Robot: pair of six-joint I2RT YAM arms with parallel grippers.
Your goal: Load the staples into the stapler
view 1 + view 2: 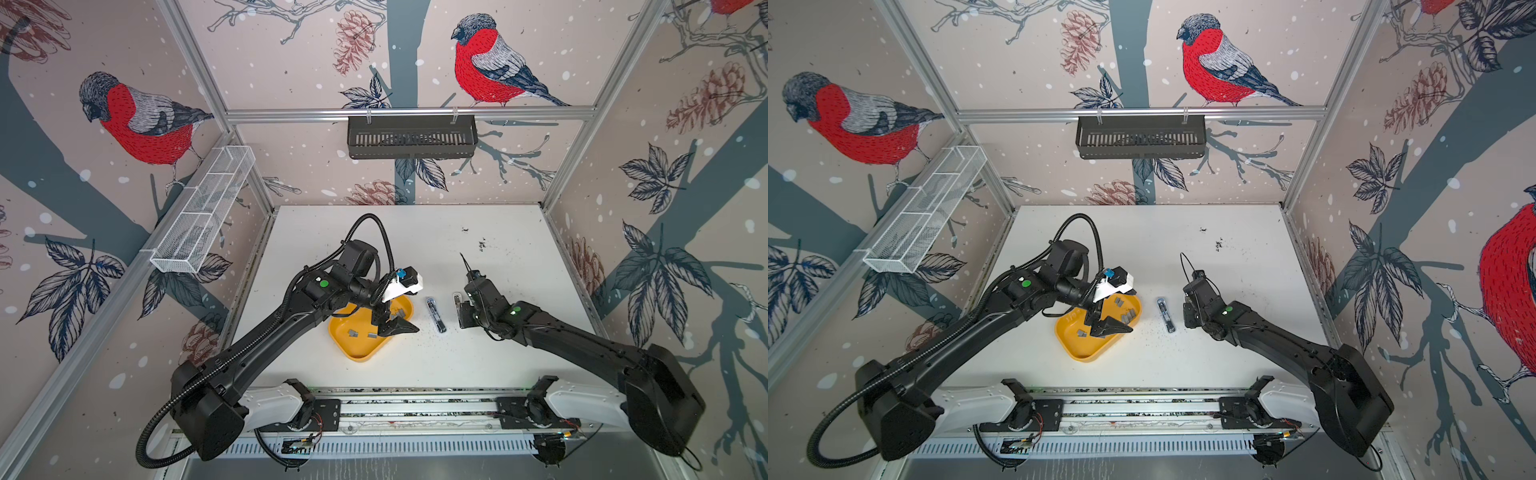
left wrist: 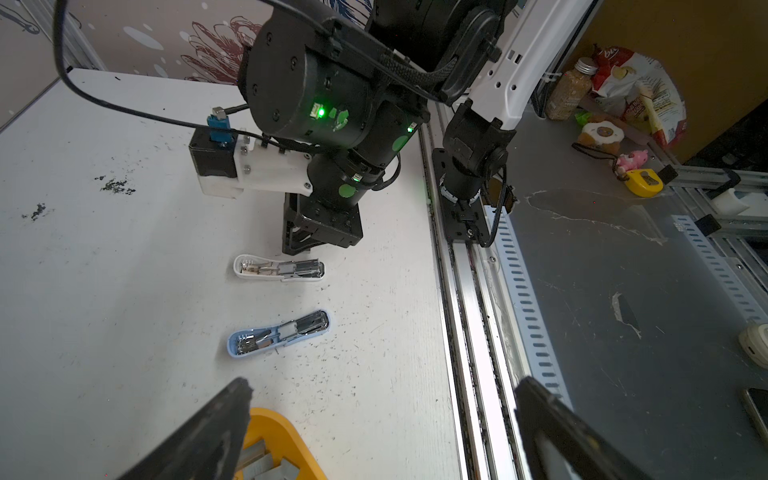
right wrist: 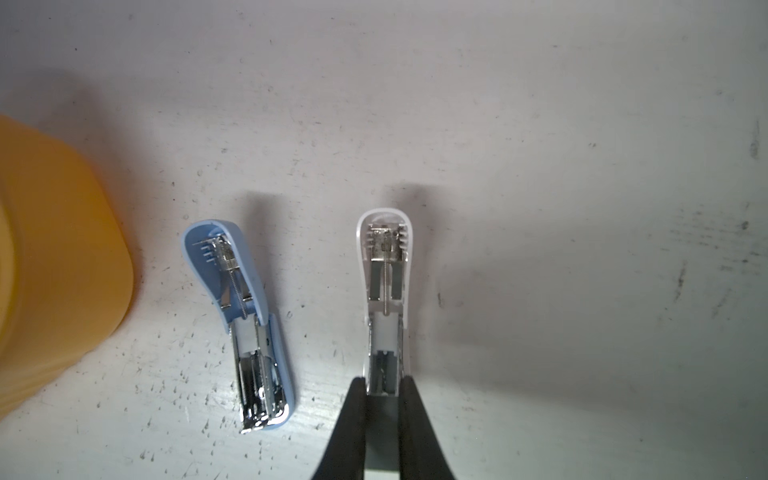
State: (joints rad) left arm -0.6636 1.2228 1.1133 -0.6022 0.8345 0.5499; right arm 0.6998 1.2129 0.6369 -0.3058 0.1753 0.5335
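A: Up close, the right end effector (image 3: 383,382) pinches a grey staple strip over the opened white stapler (image 3: 384,266) on the table (image 3: 540,124).

B: And the left end effector (image 2: 380,392) gapes empty above the staples (image 1: 353,332) in the yellow tray (image 1: 358,356). Loading stage, I'd say: next, the pinched strip goes into the white stapler.

I see a white counter (image 1: 498,353) with a yellow tray (image 1: 358,356) left of its middle and small black specks (image 1: 482,245) near the back. A black basket (image 1: 411,137) hangs on the back rail (image 1: 291,114) and a white wire basket (image 1: 203,212) on the left wall (image 1: 62,232). Off the counter sit a yellow tape measure (image 2: 644,181), a snack bag (image 2: 640,87) and a jar (image 2: 569,89).
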